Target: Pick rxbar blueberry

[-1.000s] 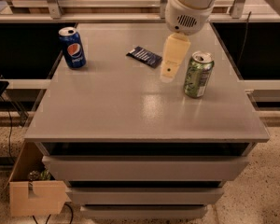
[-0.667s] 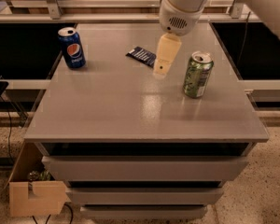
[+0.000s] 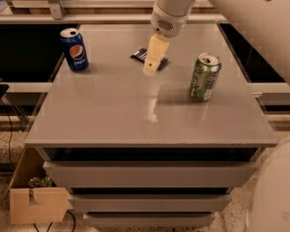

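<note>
The rxbar blueberry (image 3: 139, 55) lay flat on the far half of the table (image 3: 135, 120), a dark navy wrapper with pale print, roughly central from side to side. Right there with it was the gripper (image 3: 150, 70), a cream-coloured piece hanging from the white arm. It covered the middle of the bar, and its tip sat just at the bar's near edge. Whether it was spread or closed could not be made out from this angle, nor whether it was touching the wrapper or hovering above it.

To do this step well, my read was that the tip needed to shift slightly toward the far side so it centred over the bar. Then it should drop straight down and close across the short width. The wrapper is so thin that the tips would have to reach almost to the tabletop, or they would skate over it and push it away.

The bar's long axis appeared to run mostly across the table. Its left end pointed a touch toward the far edge, and its right end angled slightly nearer the camera.

Further out, a blue Pepsi can (image 3: 73, 50) stood upright well off to the left. A green can (image 3: 205, 76) stood upright to the right, nearer the front. Neither one crowded the bar. Below the tabletop sat grey drawers (image 3: 150, 175) and, on the floor at the left, a cardboard box (image 3: 36, 204).
</note>
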`<action>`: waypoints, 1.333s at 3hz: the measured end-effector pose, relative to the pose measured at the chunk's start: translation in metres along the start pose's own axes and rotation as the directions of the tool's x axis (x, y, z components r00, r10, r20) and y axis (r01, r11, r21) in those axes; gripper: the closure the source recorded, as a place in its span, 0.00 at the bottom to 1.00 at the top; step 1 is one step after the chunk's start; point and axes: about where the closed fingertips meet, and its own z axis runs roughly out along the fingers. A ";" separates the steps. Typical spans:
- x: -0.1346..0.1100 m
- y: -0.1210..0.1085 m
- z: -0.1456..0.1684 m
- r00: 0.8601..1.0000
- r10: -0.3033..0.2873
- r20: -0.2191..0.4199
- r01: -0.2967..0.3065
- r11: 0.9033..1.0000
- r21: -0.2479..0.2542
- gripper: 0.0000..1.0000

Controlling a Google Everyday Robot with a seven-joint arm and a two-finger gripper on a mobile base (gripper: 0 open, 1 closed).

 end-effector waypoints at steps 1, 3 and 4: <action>-0.017 -0.012 0.028 0.998 0.056 0.019 -0.055 0.998 -0.020 0.00; -0.042 -0.020 0.084 0.980 0.159 0.119 -0.155 0.987 -0.044 0.00; -0.049 -0.028 0.108 0.970 0.192 0.151 -0.189 0.981 -0.029 0.00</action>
